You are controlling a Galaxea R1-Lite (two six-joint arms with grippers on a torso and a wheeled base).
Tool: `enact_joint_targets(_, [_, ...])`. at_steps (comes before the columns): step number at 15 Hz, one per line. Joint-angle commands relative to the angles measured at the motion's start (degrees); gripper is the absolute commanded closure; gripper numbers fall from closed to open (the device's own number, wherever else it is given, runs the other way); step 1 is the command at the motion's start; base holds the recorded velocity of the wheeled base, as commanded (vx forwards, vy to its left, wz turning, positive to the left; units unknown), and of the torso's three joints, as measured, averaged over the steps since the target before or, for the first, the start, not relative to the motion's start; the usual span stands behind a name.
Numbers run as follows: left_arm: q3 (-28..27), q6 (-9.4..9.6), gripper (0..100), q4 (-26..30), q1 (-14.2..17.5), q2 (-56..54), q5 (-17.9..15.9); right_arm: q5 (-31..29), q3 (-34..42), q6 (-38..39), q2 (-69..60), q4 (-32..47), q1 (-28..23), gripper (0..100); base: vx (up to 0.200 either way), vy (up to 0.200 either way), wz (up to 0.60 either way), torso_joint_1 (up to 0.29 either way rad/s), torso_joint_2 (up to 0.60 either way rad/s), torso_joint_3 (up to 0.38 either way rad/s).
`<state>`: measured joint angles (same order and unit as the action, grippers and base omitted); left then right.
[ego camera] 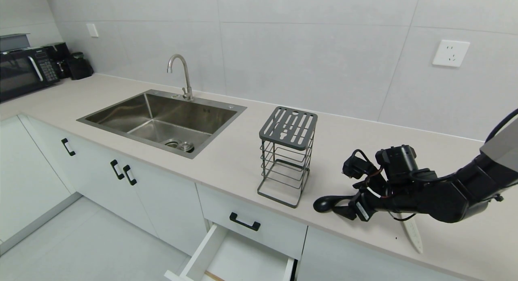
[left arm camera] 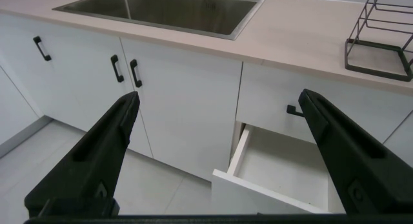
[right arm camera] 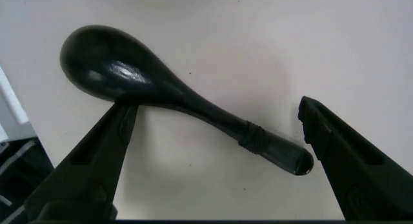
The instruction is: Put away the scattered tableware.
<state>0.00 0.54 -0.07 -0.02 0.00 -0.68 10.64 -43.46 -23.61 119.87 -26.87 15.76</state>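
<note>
A black spoon (ego camera: pixel 323 204) lies on the beige counter (ego camera: pixel 226 151) near its front edge, right of the wire rack. In the right wrist view the spoon (right arm camera: pixel 161 88) rests flat, its handle running between the fingers. My right gripper (ego camera: pixel 344 209) (right arm camera: pixel 213 140) is open low over the spoon and straddles the handle; one finger (right arm camera: pixel 97 166) sits beside the bowl. A white knife (ego camera: pixel 412 231) lies on the counter, partly hidden under my right arm. My left gripper (left arm camera: pixel 219 101) is open and holds nothing, out in front of the cabinets above counter height.
A dark wire rack (ego camera: pixel 287 155) (left arm camera: pixel 381 37) with a slotted top stands mid-counter. The steel sink (ego camera: pixel 162 121) with a tap is to the left. A white drawer (ego camera: pixel 234 256) (left arm camera: pixel 277 172) stands pulled open below the counter. A microwave (ego camera: pixel 24 70) sits far left.
</note>
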Motion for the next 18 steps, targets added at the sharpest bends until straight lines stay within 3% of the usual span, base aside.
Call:
enact_joint_targets(1, [0.0, -0.01, 0, 0.0, 0.0, 0.0, 0.0, 0.6, -1.7, 1.5, 2.3, 0.1, 0.3, 0, 0.000, 0.000, 0.00, 0.000, 0.00, 0.000])
enact_joint_targets(6, [0.0, -0.01, 0, 0.0, 0.0, 0.0, 0.0, 3.7, -1.5, 1.5, 3.7, 0.1, -1.1, 0, 0.000, 0.000, 0.00, 0.000, 0.00, 0.000])
enact_joint_targets(7, [0.0, -0.01, 0, 0.0, 0.0, 0.0, 0.0, 3.8, -1.5, 1.5, 3.8, 0.1, -1.1, 100, 0.000, 0.000, 0.00, 0.000, 0.00, 0.000])
enact_joint_targets(18, [0.0, -0.01, 0, 0.0, -0.1, 0.0, 0.0, 6.7, 2.2, 0.8, 0.9, 0.0, -4.0, 100, 0.000, 0.000, 0.00, 0.000, 0.00, 0.000])
